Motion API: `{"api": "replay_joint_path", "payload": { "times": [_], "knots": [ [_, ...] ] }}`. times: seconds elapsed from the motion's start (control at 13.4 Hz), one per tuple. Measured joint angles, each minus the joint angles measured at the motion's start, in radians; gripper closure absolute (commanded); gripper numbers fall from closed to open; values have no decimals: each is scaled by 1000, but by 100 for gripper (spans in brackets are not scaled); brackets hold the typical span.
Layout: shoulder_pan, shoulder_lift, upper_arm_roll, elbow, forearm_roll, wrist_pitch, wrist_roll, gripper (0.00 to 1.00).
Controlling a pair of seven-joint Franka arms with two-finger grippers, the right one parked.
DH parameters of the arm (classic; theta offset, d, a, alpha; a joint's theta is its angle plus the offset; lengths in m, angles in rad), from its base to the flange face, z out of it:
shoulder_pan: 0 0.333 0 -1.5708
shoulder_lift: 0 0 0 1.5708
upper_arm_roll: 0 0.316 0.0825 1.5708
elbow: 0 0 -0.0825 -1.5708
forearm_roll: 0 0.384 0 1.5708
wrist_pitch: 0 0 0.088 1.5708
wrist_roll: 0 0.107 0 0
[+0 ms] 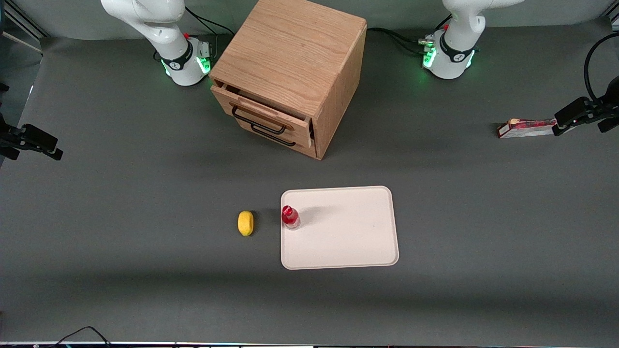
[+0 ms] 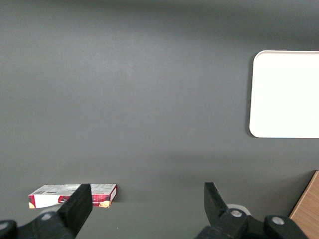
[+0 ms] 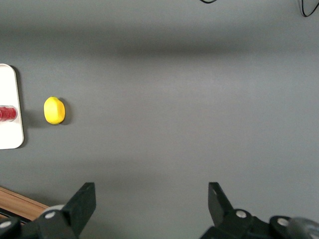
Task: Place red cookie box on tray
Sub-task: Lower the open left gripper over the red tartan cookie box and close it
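I am holding the gripper, fingers apart, above the table near the red cookie box, well apart from the tray.

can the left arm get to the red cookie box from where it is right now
Probably yes. The gripper hangs open above bare table close to the red cookie box, which lies flat with nothing on or around it.
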Motion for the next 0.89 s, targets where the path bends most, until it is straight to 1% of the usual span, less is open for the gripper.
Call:
{"api": "replay_joint_path", "payload": {
  "times": [0.22,0.37,0.45,0.6,0.74,0.89],
  "knots": [
    [0,1,0,0,2,-5,9,0],
    [0,3,0,-2,16,-26,74,0],
    [1,7,2,-8,40,-35,110,0],
    [3,23,9,-38,113,-38,175,0],
    [6,45,27,-72,154,-37,278,0],
    [10,61,75,-98,166,-33,457,0]
  ]
}}
